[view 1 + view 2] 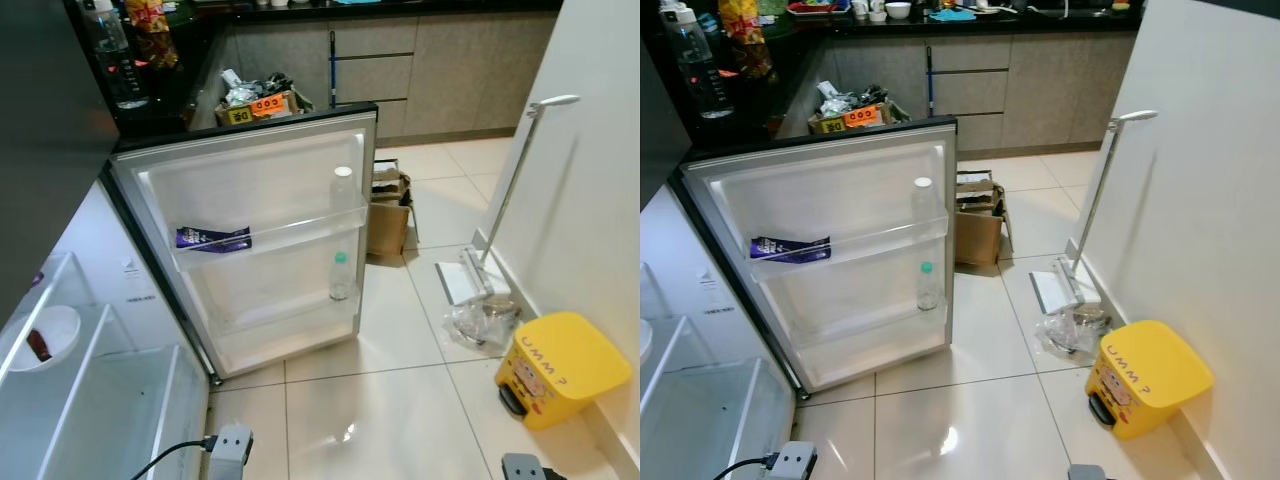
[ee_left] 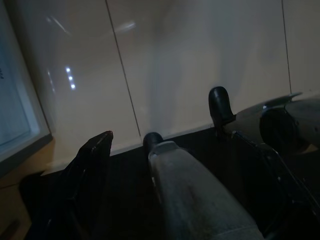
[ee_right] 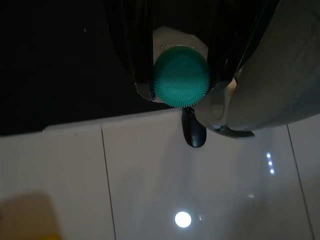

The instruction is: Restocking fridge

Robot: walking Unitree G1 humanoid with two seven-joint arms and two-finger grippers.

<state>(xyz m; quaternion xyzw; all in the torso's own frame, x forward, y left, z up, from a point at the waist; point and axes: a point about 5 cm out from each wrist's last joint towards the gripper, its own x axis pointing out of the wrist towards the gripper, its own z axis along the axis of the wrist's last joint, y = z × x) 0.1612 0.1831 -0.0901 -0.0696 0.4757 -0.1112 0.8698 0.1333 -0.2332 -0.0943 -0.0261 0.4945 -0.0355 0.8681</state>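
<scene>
Our right claw [image 3: 181,85] was clenched on a bottle whose ribbed, round teal cap [image 3: 180,75] sat between the two black fingers [image 3: 137,60], above glossy white floor tiles [image 3: 200,180]. Our left claw [image 2: 125,150] hung released over the same tiles. At 11 o'clock the fridge door [image 1: 250,180] stood open, its clear plastic shelves holding two transparent bottles [image 1: 342,190] [image 1: 340,276] and a purple packet [image 1: 212,238]. A yellow bin [image 1: 560,365] stood at 3 o'clock.

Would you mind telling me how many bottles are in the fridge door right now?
2: a white-capped bottle on the upper door shelf and a green-capped bottle on the lower one. The right gripper holds another green cap; more may be hidden.
</scene>
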